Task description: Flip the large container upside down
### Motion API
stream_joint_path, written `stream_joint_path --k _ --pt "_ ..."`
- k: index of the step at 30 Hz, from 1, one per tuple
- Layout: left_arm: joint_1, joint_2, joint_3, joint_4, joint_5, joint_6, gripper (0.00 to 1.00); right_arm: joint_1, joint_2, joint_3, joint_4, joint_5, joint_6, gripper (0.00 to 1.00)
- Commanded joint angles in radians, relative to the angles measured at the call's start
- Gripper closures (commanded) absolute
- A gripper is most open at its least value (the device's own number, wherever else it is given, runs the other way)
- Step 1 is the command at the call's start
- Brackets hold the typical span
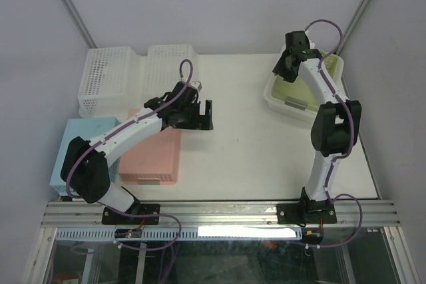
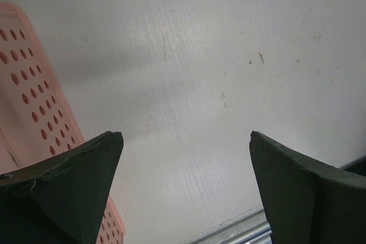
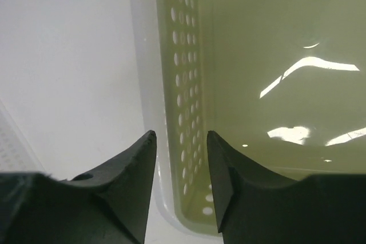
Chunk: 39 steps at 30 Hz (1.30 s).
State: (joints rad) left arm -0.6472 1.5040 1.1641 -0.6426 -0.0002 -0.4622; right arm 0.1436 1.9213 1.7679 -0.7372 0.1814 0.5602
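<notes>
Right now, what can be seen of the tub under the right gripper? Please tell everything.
The large container is a shallow rectangular tub with rounded corners, whitish translucent, with a yellow-green one nested inside, rows of round holes in its wall. It stands open side up at the far right of the table. The right gripper, closing, straddles one wall; contact unclear.

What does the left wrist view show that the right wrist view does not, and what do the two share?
Only the left wrist view shows the pink perforated basket, at its left edge. Only the right wrist view shows the large container, its perforated wall behind the gap of the right gripper. Both show the white table and dark fingers standing apart; the left gripper gapes wider.
</notes>
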Motion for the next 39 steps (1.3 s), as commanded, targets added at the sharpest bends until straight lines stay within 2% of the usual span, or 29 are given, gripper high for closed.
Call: stream_joint_path --k 1,4,8,17,22,27,31,34,39 --pt "-0.002 -0.042 0.054 0.05 -0.026 0.008 0.01 -0.016 0.053 0.081 -0.036 -0.026 -0.025 0.59" --pt "-0.003 -0.053 0.074 0.043 -0.026 0.009 0.01 -0.022 0.038 0.052 -0.018 -0.026 -0.022 0.72" --pt "-0.002 -0.068 0.114 0.032 -0.023 0.022 0.01 -0.034 -0.022 0.045 -0.009 -0.037 -0.04 1.0" --pt "0.0 -0.145 0.213 0.008 -0.031 0.036 0.01 -0.036 -0.334 0.074 0.002 -0.123 -0.083 1.0" --pt "0.049 -0.171 0.24 -0.002 -0.078 0.057 0.01 -0.036 -0.503 0.035 0.067 -0.336 -0.048 1.0" --pt "0.205 -0.214 0.261 -0.006 0.022 0.038 0.01 -0.036 -0.652 -0.099 0.244 -0.578 0.062 1.0" --pt "0.247 -0.249 0.28 -0.006 0.011 0.022 0.01 -0.024 -0.745 -0.245 0.395 -0.71 0.188 1.0" --pt "0.257 -0.265 0.289 -0.006 0.0 0.011 0.01 0.023 -0.806 -0.37 0.563 -0.81 0.318 1.0" --pt "0.278 -0.279 0.324 -0.025 -0.04 0.006 0.01 0.238 -0.846 -0.54 0.668 -0.76 0.401 1.0"
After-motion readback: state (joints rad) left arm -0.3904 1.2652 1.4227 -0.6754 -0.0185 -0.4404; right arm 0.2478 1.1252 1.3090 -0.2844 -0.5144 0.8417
